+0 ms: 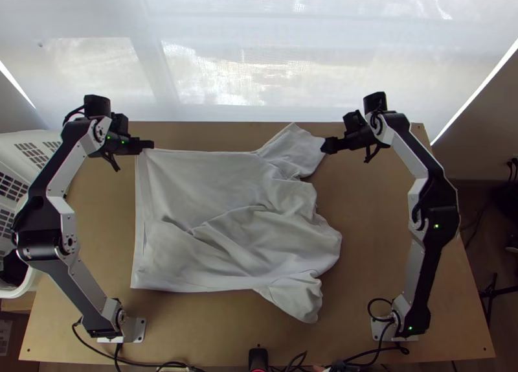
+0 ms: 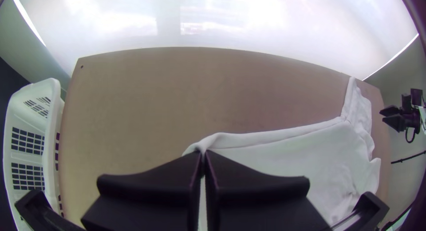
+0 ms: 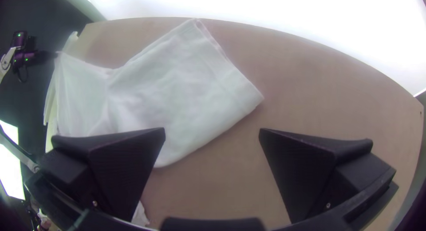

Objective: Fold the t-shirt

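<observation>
"Basket first: what are you seeing?"

"White plastic laundry basket, and it's standing by the table edge on my left arm's side. Something dark is sitting inside; I'm not making out what."

"And the shirt?"

"I'm seeing the white t-shirt lying spread across the table, rumpled through the middle, its hem facing my left arm and its sleeves lying toward the right."

"What are you gripping?"

"With my left gripper I'm pinching the far corner of the hem, fingers pressed together on the cloth. My right gripper is hovering just beside the far sleeve, its fingers standing wide apart, and I'm holding nothing in it."

"Near sleeve?"

"That one is lying on the wood, well apart from both grippers."
</observation>
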Tool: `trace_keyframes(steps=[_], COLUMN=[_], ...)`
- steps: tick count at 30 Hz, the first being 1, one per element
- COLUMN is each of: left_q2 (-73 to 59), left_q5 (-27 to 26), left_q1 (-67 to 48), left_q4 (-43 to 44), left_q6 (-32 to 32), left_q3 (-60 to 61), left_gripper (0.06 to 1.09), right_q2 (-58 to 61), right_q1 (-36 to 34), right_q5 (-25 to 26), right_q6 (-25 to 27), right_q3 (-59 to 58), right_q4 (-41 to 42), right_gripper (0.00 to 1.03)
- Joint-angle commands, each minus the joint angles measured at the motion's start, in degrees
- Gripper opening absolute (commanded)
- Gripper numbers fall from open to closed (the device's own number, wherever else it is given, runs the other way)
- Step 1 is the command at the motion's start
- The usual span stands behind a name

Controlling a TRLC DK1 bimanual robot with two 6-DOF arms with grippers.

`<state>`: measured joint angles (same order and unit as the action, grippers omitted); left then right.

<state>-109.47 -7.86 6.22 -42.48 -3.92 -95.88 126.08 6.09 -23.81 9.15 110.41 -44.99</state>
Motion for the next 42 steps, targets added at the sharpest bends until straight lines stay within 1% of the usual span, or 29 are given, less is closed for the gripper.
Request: trace_keyframes(steps=[1,7,10,12,14,15,18,20,22,24,26,31,42], left_q2=[-1.2,-1.9,-2.0,-2.0,-2.0,-2.1,-2.3,-2.6,-2.9,-2.9,-3.0,-2.8,-1.4], left_q5=[0.2,0.1,0.1,0.1,0.1,0.1,0.1,0.1,0.1,0.1,0.0,0.0,-0.7], left_q1=[-0.7,-0.2,-0.1,0.1,0.1,0.1,0.1,0.1,0.2,0.2,0.2,0.3,0.7], left_q4=[0.4,0.4,0.4,0.3,0.3,0.3,0.4,0.5,0.5,0.4,0.4,0.2,0.2], left_q6=[-1.2,-2.2,-2.6,-2.7,-2.6,-2.6,-2.8,-3.3,-3.3,-3.3,-3.3,-3.2,-3.5], left_q3=[-2.6,-4.7,-4.8,-4.8,-4.8,-4.8,-4.9,-5.1,-5.6,-6.0,-6.2,-6.2,-8.3], left_gripper=[0.09,0.09,0.09,0.09,0.09,0.09,0.09,0.09,0.09,0.09,0.09,0.09,0.09], right_q2=[11.4,16.3,17.2,17.4,17.6,17.6,17.9,17.9,17.7,17.4,16.9,13.6,6.0], right_q1=[-0.1,0.1,0.1,0.2,0.5,0.7,0.9,0.9,0.9,0.9,0.9,0.7,-1.1], right_q5=[-0.4,-0.4,-0.4,-0.4,-0.4,-0.4,-0.4,-0.4,-0.4,-0.4,-0.4,-0.3,-0.3], right_q6=[-2.6,-4.0,-4.1,-4.2,-4.2,-4.2,-4.1,-4.0,-3.8,-3.3,-3.0,-2.6,-2.6], right_q3=[11.1,17.4,18.2,18.1,18.2,18.2,18.3,18.3,18.4,18.3,18.1,16.9,20.1], right_q4=[-1.2,-1.7,-1.8,-1.9,-2.1,-2.1,-2.1,-2.1,-2.6,-3.8,-4.2,-4.2,-4.2], right_gripper=[0.98,0.98,0.98,0.96,0.91,0.91,0.79,0.65,0.48,0.26,0.02,0.03,0.03])
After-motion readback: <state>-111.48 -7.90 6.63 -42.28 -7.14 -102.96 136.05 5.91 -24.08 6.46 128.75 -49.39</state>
